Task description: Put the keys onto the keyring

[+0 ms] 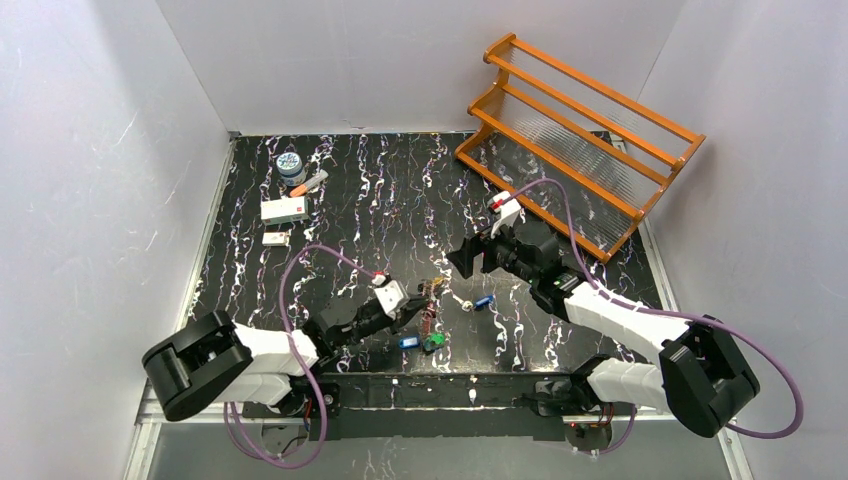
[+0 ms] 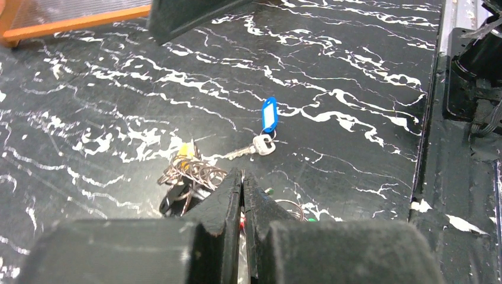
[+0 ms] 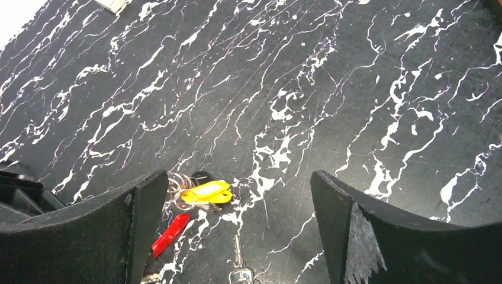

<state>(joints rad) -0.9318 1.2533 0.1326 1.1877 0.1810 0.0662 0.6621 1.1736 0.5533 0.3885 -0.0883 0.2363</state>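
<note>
Hovering empty and wide open, right end effector overlooks the keyring; left end effector is shut on it, holding it up.

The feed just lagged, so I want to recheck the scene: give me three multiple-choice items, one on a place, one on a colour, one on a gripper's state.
1. Where is the key with the blue tag?
A. on the table, right of the keyring and apart from it
B. threaded on the keyring
C. hidden beneath the keyring

2. In the right wrist view, what colour is the tag next to the red tag?
A. white
B. green
C. yellow

3. How does the right gripper stand?
A. shut on a key
B. open, empty
C. shut on nothing

Answers: 1 A, it lies alone on the black surface; 2 C, the yellow tag lies just above the red one; 3 B, its fingers stand wide apart, gripping nothing.
</note>
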